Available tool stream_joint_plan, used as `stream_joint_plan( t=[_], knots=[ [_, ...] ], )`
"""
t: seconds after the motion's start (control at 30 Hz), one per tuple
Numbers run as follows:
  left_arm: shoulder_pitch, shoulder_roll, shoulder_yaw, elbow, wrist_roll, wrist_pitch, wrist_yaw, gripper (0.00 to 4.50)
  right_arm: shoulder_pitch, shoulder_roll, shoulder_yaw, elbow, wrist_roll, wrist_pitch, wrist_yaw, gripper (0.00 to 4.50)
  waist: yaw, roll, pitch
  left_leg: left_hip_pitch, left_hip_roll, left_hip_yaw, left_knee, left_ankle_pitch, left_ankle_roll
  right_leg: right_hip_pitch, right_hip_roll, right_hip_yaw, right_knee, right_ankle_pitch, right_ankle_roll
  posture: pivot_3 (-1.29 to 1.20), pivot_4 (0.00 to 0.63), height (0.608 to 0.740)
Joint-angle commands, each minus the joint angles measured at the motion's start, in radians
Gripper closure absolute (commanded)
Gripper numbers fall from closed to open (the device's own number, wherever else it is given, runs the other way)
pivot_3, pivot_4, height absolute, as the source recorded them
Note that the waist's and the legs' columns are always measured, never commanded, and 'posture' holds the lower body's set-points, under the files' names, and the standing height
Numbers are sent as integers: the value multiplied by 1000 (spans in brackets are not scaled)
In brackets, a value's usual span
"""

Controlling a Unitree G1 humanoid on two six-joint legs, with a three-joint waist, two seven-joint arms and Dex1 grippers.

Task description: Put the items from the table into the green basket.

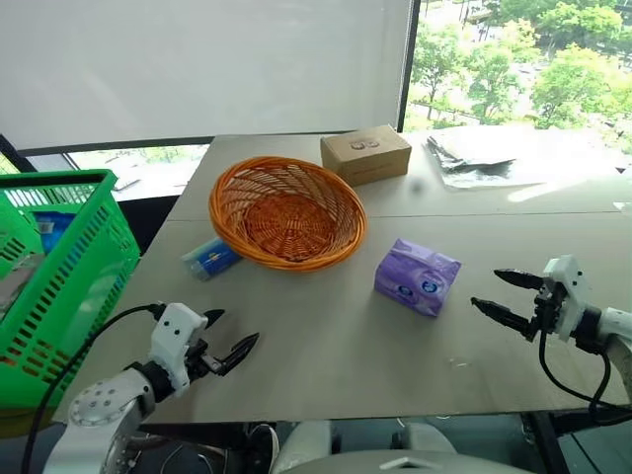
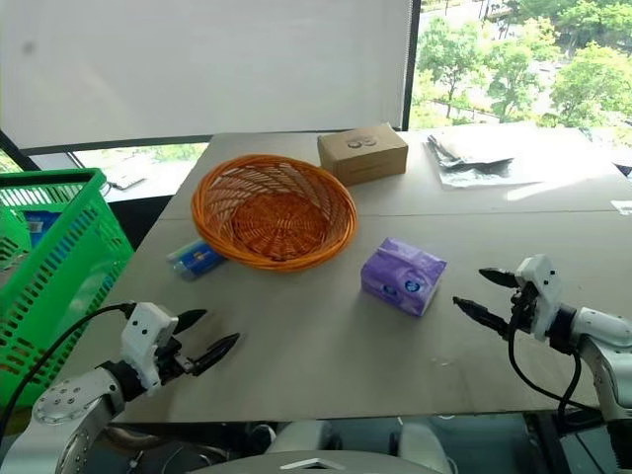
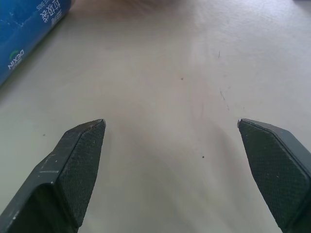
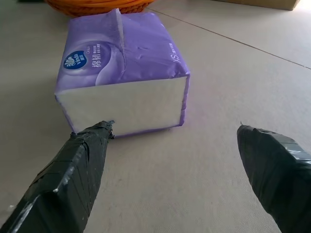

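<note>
Both of your end effectors hang wide open and empty over the near edge of the worktop (image 1: 326, 346), and neither item has yet been lifted. The right end effector (image 1: 506, 294) points in toward the purple pack (image 1: 417, 276), which lies flat just right of centre, close to the near-right rim of the orange bowl (image 1: 286, 211) but apart from it. Seen from the right wrist, the pack's white end faces your fingers, one fingertip (image 4: 99, 131) lined up with its lower corner; whether it touches you cannot tell. That squared-on approach suits a pinch across the pack's soft sides, but your jaws don't look clearly wider than the pack, so the fit may be tight.

The left end effector (image 1: 229, 336) sits low at the near left, aimed across bare worktop. The blue packet (image 1: 210, 259) lies farther off, tucked against the near-left rim of the bowl; from the left wrist it shows as a blue corner well beyond your fingers (image 3: 80, 160). Being jammed beside the bowl, it probably wants an approach from its free, near side.

The green basket (image 1: 74, 267) stands off the left edge of the worktop, its rim well above the surface, with something blue already inside. That placement favours your left arm for the drop; the purple pack on the right likely needs a long carry across, passing near the bowl. A brown box (image 1: 365, 153) and a grey sheet (image 1: 474, 156) rest at the far side, out of your path.
</note>
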State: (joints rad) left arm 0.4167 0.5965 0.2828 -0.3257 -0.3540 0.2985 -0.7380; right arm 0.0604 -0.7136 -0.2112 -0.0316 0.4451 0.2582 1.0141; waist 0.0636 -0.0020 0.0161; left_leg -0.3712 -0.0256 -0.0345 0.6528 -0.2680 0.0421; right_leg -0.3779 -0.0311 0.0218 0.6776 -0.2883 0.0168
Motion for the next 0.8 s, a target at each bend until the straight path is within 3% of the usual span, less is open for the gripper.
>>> stream_joint_plan(
  t=[0.03,0.4,0.53,0.7,0.8],
  knots=[
    [0,-8,20,-41,-13,-15,7,11,-32,-33,-17,29,-1,-37,47,0,2,0,0,0,0,0,0,0,0,0,0,0,0,0,0,101,0,740],
    [-18,-15,29,-27,-62,-11,-22,11,-53,-63,-20,17,3,-35,80,0,7,0,0,0,0,0,-1,0,0,0,0,0,0,0,0,95,0,740],
    [-23,-8,34,-29,-75,-25,-47,11,-152,-33,-31,-58,87,62,24,0,2,2,1,0,0,0,-1,0,0,0,0,0,0,0,0,88,0,740],
    [-33,1,46,-33,-90,-23,-63,11,-267,-21,68,-204,125,161,23,0,5,1,2,0,1,0,-1,0,0,0,1,0,0,0,0,99,0,740],
    [-16,14,75,-76,-127,-19,-90,11,-391,32,201,-267,110,207,22,0,3,-1,3,0,1,0,-1,0,0,-1,0,0,-1,0,0,126,0,740]
  ],
)
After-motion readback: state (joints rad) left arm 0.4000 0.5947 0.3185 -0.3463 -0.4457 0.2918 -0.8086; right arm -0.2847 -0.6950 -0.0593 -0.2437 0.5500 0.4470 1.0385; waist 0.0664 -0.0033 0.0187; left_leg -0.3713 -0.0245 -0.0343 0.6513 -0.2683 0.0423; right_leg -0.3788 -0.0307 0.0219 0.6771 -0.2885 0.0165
